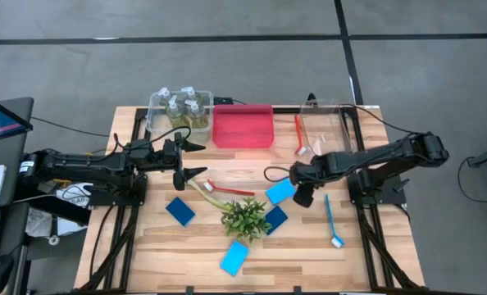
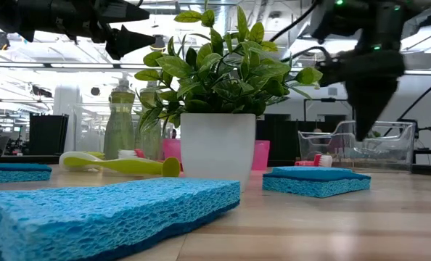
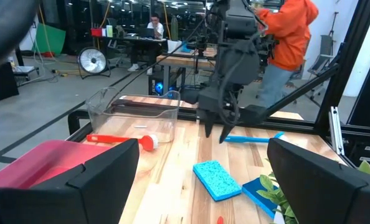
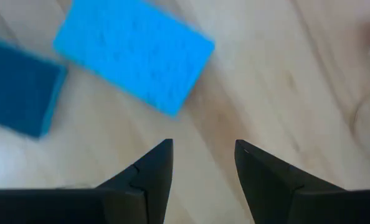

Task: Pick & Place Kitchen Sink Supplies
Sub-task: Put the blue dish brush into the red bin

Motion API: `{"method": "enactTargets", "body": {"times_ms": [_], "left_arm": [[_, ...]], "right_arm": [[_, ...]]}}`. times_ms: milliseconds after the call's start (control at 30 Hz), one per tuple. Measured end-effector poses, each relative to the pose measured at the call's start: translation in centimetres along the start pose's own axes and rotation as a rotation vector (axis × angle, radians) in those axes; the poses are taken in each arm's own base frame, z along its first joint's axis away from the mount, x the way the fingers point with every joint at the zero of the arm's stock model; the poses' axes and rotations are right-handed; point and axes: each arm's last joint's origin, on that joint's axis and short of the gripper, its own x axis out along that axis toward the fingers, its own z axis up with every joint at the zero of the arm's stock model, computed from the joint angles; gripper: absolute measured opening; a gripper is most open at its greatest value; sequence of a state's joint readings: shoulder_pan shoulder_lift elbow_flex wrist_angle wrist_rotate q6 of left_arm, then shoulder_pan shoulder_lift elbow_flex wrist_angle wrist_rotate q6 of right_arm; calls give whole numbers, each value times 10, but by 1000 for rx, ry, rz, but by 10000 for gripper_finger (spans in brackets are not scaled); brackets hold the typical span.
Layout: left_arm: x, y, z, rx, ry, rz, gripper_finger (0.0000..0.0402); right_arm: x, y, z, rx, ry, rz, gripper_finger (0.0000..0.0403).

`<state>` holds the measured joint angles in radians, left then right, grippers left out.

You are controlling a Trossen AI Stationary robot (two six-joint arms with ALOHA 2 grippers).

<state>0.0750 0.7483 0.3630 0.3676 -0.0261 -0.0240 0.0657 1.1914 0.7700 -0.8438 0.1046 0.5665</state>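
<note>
Approach step: my right gripper [image 1: 303,197] hangs over bare wood just right of the light sponge [image 1: 280,191], jaws partly open, empty. Next move calls for a shift right and nearer, away from the light sponge, toward the blue brush. Sponge is flat, light blue, porous, lying mid-table right of the plant [image 1: 245,217], with a dark sponge [image 1: 275,219] just near of it. Left gripper [image 1: 193,160] waits wide open, empty, above the yellow brush [image 1: 204,192] near the bottles [image 1: 182,108].
</note>
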Motion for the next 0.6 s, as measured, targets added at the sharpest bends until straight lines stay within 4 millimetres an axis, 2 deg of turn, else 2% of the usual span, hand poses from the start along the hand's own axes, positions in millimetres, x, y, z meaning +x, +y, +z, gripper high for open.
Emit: {"method": "enactTargets", "body": {"times_ms": [100, 233, 467, 600], "left_arm": [[0, 0, 0, 0, 0, 0, 356], [0, 0, 0, 0, 0, 0, 356], [0, 0, 0, 0, 0, 0, 356], [0, 0, 0, 1, 0, 0, 356]], "right_arm": [[-1, 4, -11, -38, 79, -2, 166], [-3, 6, -22, 1, 141, -45, 166], [-6, 16, -34, 16, 132, -89, 166], [-8, 15, -43, 98, 182, -149, 166]]}}
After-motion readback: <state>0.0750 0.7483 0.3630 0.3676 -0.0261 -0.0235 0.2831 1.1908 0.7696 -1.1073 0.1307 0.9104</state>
